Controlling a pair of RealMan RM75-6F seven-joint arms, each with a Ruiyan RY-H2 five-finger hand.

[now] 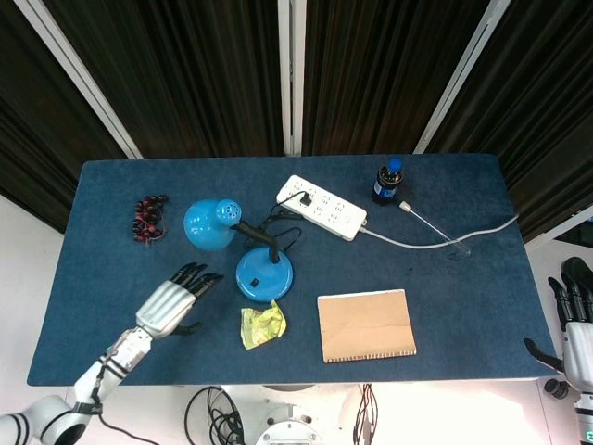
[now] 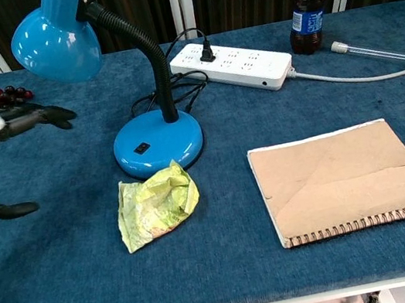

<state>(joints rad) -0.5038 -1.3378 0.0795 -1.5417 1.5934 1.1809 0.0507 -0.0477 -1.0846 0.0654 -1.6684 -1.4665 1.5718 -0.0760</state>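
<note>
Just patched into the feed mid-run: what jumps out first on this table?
The bright blue desk lamp dominates left of centre, its shade bent toward the red grapes at the far left. The left hand hovers open just left of the lamp base, holding nothing, with a crumpled yellow paper in front of the base. To the right lie a brown spiral notebook, a white power strip and a cola bottle.

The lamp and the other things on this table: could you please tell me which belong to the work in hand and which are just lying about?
In hand:
left hand, open, nearest the lamp
blue desk lamp

Lying about:
crumpled yellow paper
notebook
power strip
bottle
grapes
</note>
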